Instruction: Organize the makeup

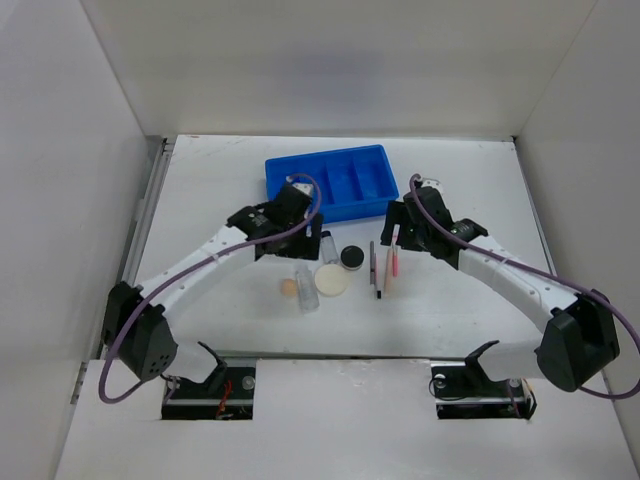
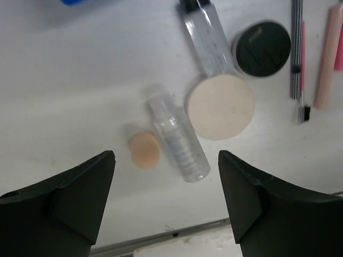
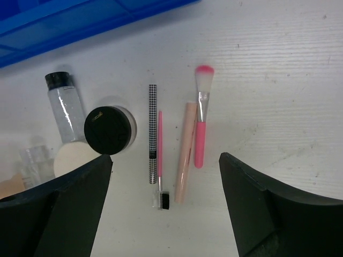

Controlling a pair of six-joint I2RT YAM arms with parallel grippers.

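The makeup lies on the white table in front of the blue tray [image 1: 275, 188]. A tan sponge [image 2: 144, 151], a clear bottle [image 2: 179, 142] and a cream puff [image 2: 220, 107] lie together. A second clear bottle with a black cap [image 2: 208, 37] and a black jar [image 2: 261, 41] lie behind them. A checkered pencil [image 3: 153, 134], a thin pink brow comb [image 3: 159, 139], a peach tube [image 3: 185, 152] and a pink brush [image 3: 201, 123] lie side by side. My left gripper [image 2: 166, 179] is open and empty above the sponge and bottle. My right gripper [image 3: 166, 214] is open and empty above the pencils.
The blue tray has several compartments and stands at the back middle, also in the right wrist view [image 3: 80, 21]. White walls enclose the table on three sides. The two arm bases sit at the near edge.
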